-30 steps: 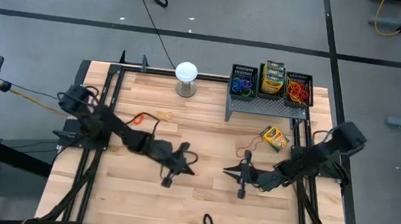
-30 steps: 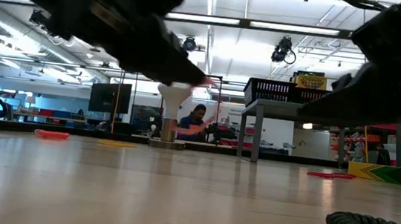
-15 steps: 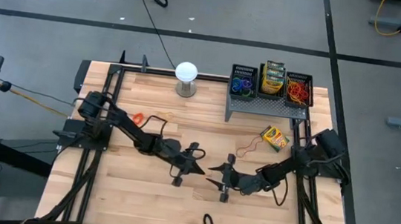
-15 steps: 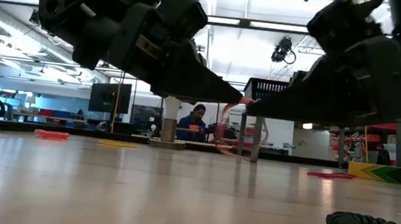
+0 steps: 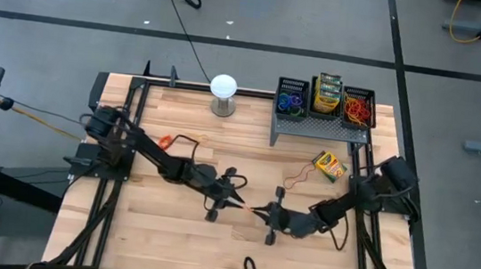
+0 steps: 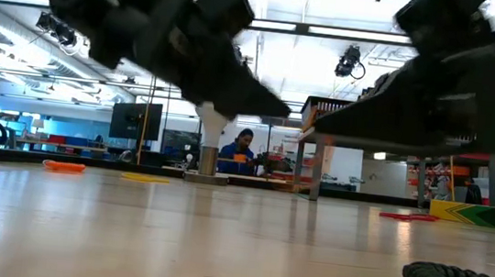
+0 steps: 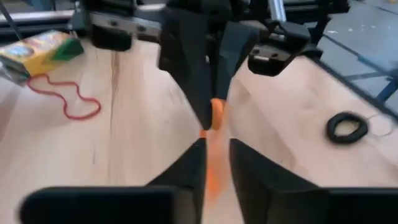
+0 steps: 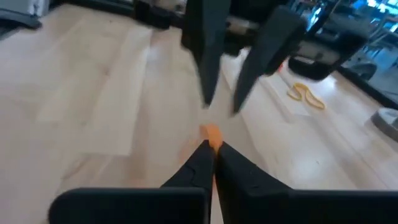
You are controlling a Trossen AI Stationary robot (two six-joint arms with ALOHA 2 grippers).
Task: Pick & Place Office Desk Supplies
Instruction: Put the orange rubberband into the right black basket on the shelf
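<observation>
Apparently right hand (image 8: 213,149) pinches orange band (image 8: 211,132).

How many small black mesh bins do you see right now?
3, side by side on the grey perforated metal riser at the table's far right: left bin with blue-green bands, middle bin with crayon boxes, right bin with red-orange bands.

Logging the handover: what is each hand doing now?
Left hand: open, has let go.
Right hand: closed on the orange rubber band.
</observation>
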